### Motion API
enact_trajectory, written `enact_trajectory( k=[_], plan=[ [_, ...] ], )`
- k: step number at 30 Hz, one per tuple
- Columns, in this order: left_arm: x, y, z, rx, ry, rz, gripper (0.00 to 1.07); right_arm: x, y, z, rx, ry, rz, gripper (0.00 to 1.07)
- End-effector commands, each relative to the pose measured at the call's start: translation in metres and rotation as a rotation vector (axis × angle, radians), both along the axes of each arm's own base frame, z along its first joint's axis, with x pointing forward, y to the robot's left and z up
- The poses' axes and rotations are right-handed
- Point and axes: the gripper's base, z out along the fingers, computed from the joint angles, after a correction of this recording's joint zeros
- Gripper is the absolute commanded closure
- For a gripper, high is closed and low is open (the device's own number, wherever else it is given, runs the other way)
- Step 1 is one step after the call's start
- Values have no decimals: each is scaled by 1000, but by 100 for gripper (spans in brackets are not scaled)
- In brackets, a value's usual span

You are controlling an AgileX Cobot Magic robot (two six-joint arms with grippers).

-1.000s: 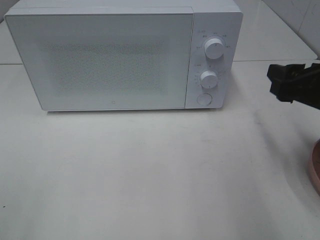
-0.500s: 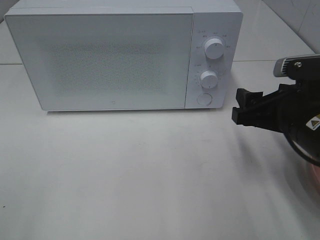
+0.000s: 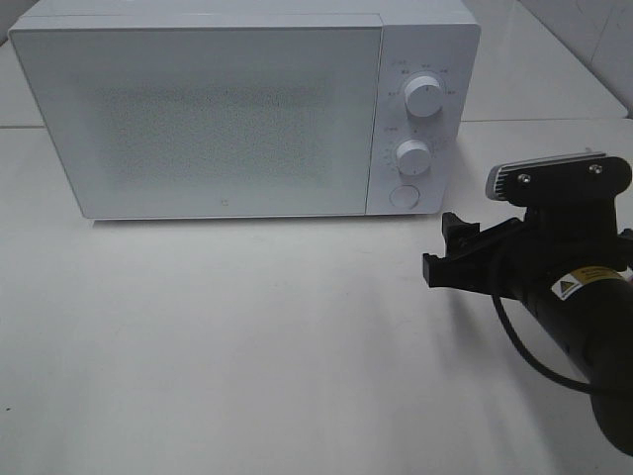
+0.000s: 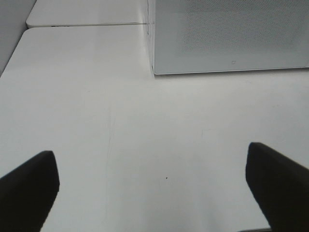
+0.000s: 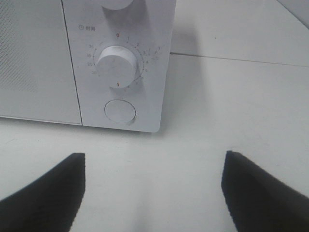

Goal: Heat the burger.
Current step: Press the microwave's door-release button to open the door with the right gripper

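The white microwave [image 3: 218, 119] stands on the pale table [image 3: 247, 346] with its door closed. The right gripper [image 3: 441, 247] hovers in front of the microwave's control panel, level with the round button [image 5: 120, 110] below the lower knob [image 5: 116, 66]; its jaws are spread wide and hold nothing. The left gripper [image 4: 150, 150] (seen only from its own wrist) faces the microwave's lower front corner, jaws fully apart and empty. The burger shows in no view, so its place and look cannot be told.
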Motion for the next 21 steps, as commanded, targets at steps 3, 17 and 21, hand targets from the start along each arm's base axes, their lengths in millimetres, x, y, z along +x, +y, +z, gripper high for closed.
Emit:
enact_trajectory(
  k=[3,17,21],
  plan=[
    [-3,0,-1,0,-24,-3,6,1,11,-3,-15,-2,7,32],
    [-3,0,-1,0,-24,-4,6,0,13,-5,232,22,-77,38],
    [-3,0,-1,0,-24,-4,6,0,13,-5,361,27,-122,42]
  ],
)
